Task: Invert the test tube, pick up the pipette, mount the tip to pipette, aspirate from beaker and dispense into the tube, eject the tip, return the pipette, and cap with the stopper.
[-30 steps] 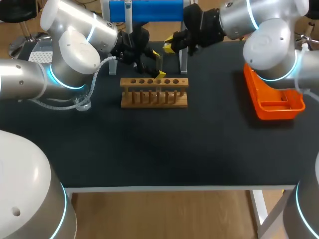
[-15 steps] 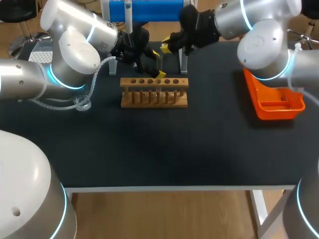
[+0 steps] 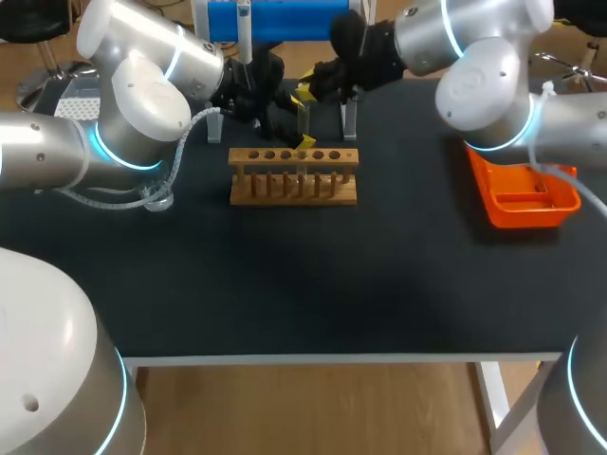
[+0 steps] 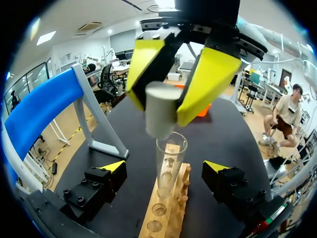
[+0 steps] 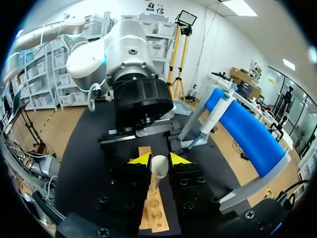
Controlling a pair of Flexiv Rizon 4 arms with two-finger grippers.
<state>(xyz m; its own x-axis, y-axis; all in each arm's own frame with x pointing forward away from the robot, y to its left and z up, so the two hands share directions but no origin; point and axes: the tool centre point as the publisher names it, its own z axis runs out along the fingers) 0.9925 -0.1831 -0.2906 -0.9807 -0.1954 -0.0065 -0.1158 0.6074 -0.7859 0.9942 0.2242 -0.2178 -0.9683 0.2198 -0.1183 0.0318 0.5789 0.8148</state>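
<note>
My right gripper (image 5: 159,159), clamped on the stopper (image 4: 161,115), has swung left over the tube (image 4: 171,156); my left gripper (image 4: 166,168) stays wide around it

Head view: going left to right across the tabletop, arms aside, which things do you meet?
beaker → wooden tube rack → orange tray

no text, label or number can be read on anything on the tabletop.
</note>
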